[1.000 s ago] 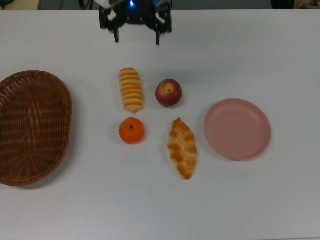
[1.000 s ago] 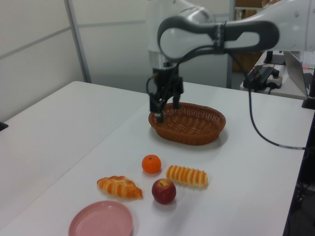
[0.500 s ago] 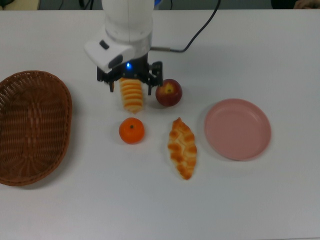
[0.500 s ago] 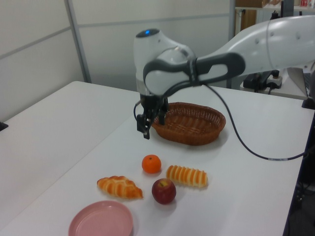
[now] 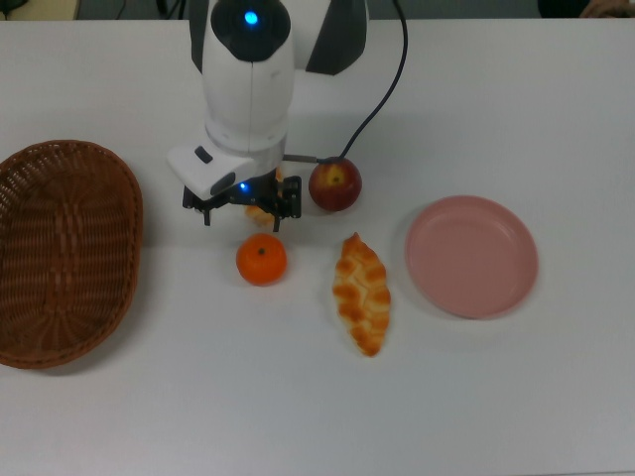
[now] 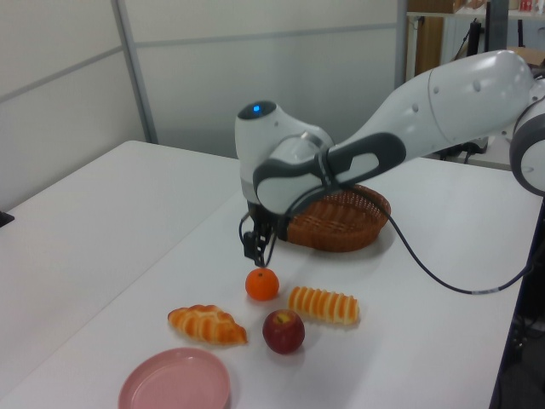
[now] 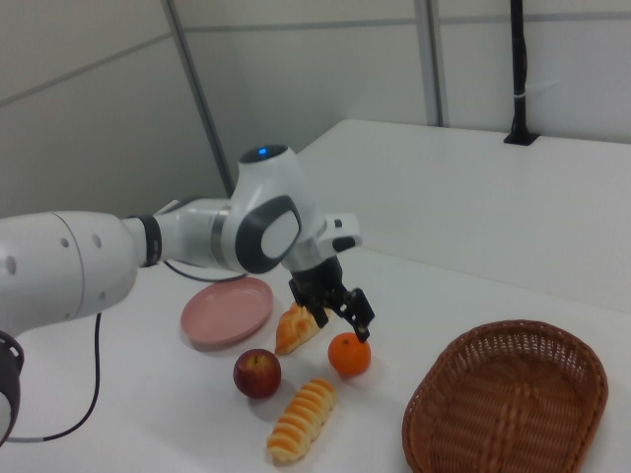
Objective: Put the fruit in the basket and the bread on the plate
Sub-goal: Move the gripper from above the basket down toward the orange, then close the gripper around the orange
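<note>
Hovering gripper (image 7: 342,313) above mandarin (image 7: 349,354), apple (image 7: 257,372) beside

Top view: basket (image 5: 64,253) far left | mandarin (image 5: 261,259) centre, apple (image 5: 334,184) up-right of it | plaited loaf (image 5: 361,293) between mandarin and plate (image 5: 472,256), far right | ribbed loaf (image 6: 324,305) beside apple, left view.

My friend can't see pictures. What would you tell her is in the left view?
A white robot arm holds its tool just above a mandarin on a white table. Nearby lie a ribbed loaf, an apple, a plaited loaf and an empty pink plate, with a wicker basket behind.
</note>
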Controlling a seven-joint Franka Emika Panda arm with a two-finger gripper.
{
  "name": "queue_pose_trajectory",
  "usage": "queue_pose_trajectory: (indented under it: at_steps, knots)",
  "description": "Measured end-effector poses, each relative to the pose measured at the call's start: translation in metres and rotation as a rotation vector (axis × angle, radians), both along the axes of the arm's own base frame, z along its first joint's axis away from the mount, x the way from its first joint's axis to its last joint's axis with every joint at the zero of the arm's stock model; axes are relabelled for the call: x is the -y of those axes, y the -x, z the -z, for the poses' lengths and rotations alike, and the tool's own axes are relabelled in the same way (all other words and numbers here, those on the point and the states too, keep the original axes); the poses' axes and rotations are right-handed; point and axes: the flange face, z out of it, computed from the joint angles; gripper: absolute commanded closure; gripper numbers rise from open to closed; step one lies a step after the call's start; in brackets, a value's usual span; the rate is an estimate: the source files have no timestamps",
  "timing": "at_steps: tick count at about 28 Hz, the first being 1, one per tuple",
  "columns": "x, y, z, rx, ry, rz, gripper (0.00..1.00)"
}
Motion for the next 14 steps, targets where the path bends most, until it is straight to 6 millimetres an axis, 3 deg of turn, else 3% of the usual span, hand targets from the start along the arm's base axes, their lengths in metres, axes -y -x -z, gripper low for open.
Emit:
queue_pose_trajectory:
  at_steps: [7,14]
  knots:
    - [-0.003,-0.004,0.043,-0.019,0.030,-0.032,0.00]
    - [-0.007,-0.009,0.063,-0.008,0.023,-0.034,0.00]
